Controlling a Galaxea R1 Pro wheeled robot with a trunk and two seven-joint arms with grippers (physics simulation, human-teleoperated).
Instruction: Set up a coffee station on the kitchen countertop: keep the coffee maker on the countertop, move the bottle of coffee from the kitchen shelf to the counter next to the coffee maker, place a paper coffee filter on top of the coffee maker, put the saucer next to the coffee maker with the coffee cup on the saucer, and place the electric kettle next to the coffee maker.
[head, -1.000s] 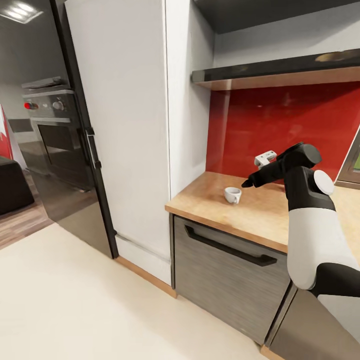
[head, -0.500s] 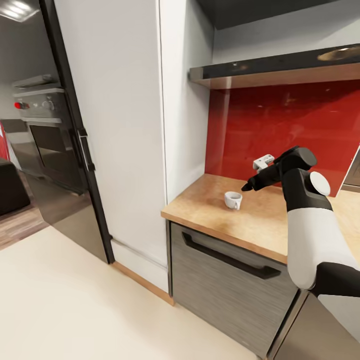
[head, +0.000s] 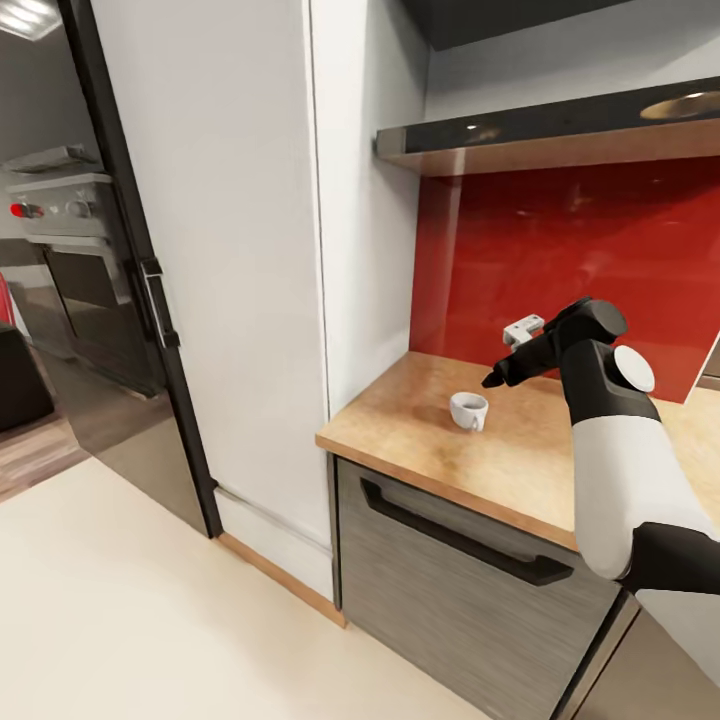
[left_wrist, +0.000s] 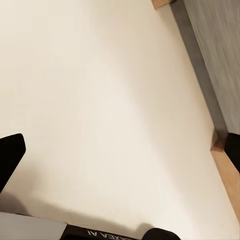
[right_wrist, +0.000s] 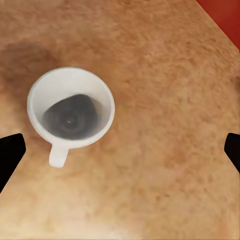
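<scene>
Right wrist view: coffee cup (right_wrist: 70, 111) upright, handle toward camera, beneath wide-spread right gripper (right_wrist: 120, 150).

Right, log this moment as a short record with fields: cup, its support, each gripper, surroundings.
cup: coffee cup upright, empty, standing alone on bare wood
support: kitchen countertop, light wood, near its end beside a tall white panel
right gripper: right gripper above and beside the cup, apart from it, fingers spread wide in the right wrist view, holding nothing
left gripper: left gripper open, over pale floor
surroundings: red backsplash behind the counter, dark drawer front below
</scene>
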